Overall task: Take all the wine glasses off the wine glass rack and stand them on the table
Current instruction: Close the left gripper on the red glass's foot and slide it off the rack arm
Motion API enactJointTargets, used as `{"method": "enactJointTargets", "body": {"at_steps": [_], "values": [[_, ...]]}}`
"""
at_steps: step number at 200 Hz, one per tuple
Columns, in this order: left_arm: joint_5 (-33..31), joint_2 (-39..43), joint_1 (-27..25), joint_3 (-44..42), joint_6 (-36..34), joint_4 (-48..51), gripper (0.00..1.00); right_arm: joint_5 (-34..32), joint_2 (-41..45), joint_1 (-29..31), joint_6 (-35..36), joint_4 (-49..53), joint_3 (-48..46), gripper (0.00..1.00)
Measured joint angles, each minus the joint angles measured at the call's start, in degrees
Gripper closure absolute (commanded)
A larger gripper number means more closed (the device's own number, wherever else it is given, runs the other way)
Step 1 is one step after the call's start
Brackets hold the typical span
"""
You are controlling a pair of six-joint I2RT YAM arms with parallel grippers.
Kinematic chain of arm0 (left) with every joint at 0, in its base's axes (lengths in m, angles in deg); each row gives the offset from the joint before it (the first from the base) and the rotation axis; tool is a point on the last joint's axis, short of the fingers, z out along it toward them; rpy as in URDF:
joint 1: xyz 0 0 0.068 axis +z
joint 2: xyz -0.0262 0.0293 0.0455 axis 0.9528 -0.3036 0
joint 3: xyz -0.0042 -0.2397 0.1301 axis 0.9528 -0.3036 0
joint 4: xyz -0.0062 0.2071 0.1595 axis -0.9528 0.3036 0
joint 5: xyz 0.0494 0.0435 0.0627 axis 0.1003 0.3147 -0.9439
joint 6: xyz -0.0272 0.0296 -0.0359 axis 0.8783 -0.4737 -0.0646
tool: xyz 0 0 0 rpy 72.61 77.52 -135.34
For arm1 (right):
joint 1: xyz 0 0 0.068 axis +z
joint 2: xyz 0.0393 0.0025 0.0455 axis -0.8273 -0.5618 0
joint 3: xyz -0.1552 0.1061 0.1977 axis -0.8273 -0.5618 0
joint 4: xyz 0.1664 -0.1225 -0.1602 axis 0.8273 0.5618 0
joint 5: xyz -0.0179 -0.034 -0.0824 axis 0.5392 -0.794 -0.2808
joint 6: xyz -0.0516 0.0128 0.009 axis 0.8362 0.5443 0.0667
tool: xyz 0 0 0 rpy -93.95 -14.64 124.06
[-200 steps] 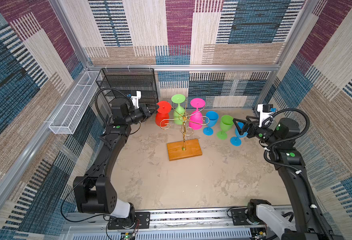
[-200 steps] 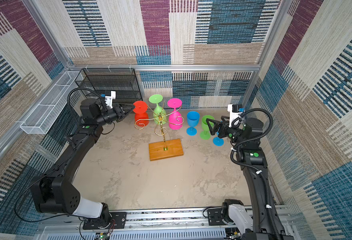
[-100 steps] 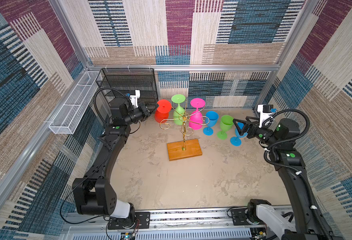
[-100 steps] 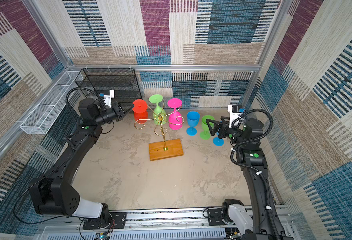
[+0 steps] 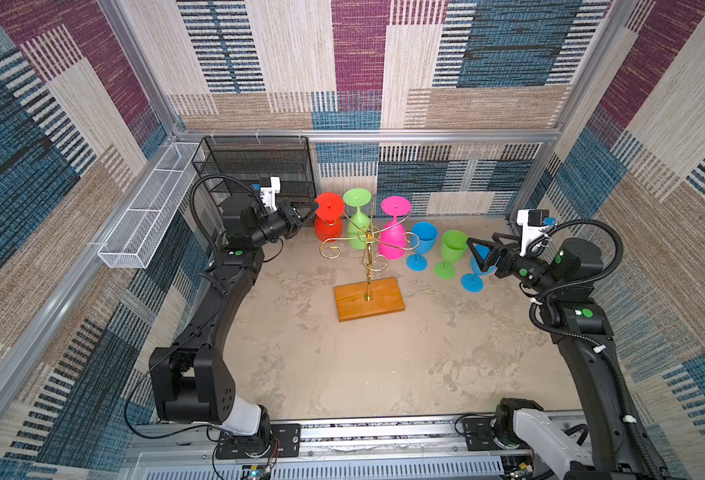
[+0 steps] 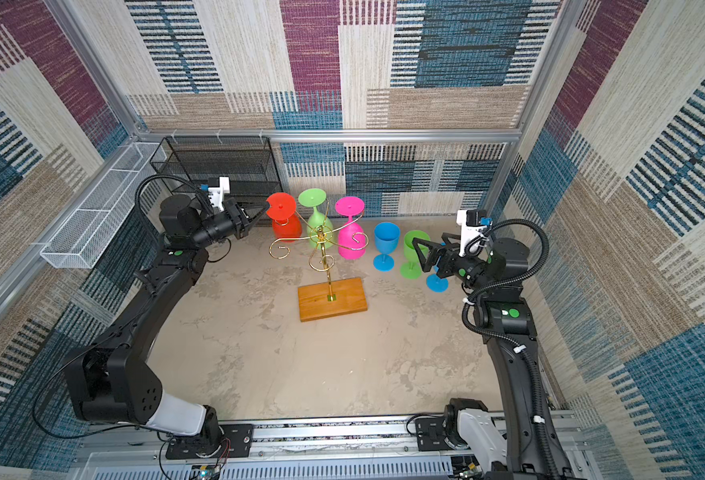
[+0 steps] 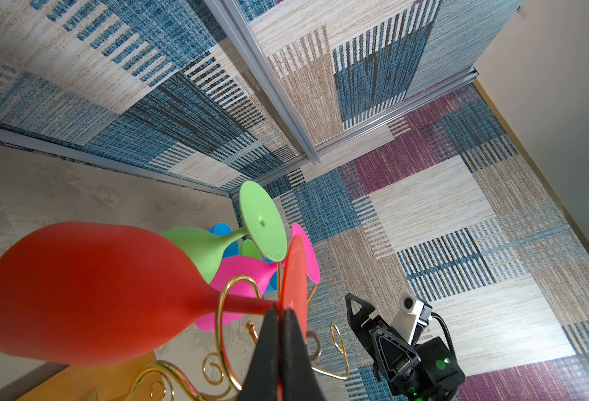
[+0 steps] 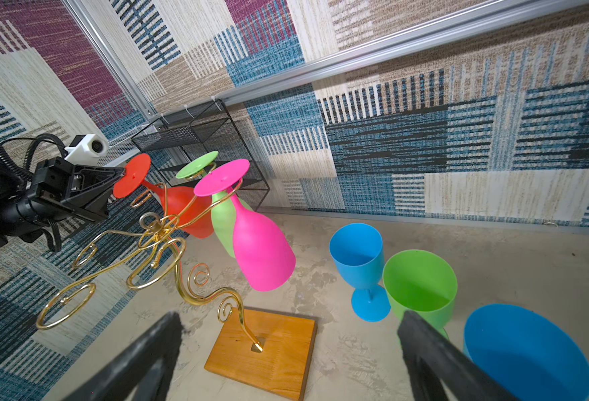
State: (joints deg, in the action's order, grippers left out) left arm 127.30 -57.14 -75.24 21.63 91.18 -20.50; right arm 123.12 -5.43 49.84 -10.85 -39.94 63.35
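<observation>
The wine glass rack (image 5: 368,266) is a gold post with scroll arms on a wooden base (image 6: 332,298). Three glasses hang from it upside down: a red wine glass (image 5: 326,228), a green one (image 5: 358,226) and a pink one (image 5: 392,243). My left gripper (image 5: 311,208) is shut on the rim of the red wine glass's foot (image 6: 281,205); in the left wrist view the jaws (image 7: 281,309) pinch that disc while the stem still lies in a gold scroll. My right gripper (image 6: 430,241) stands open and empty beside the standing glasses, also seen in its wrist view (image 8: 289,323).
Three glasses stand upright right of the rack: blue (image 5: 423,241), green (image 5: 452,249) and blue (image 5: 473,282), the last right at my right gripper. A black mesh shelf (image 5: 255,166) and a white wire basket (image 5: 147,224) line the back left.
My left jaws have closed the last bit onto the red glass's foot, and that wrist has risen slightly. The right arm has not moved.
</observation>
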Motion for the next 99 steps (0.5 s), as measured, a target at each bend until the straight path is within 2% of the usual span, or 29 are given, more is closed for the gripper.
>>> {"method": "enactJointTargets", "body": {"at_steps": [99], "values": [[1.31, -0.57, -1.73, 0.31, 1.03, -1.27, 1.00, 0.83, 0.13, 0.00, -0.28, 0.00, -0.11, 0.01]]}}
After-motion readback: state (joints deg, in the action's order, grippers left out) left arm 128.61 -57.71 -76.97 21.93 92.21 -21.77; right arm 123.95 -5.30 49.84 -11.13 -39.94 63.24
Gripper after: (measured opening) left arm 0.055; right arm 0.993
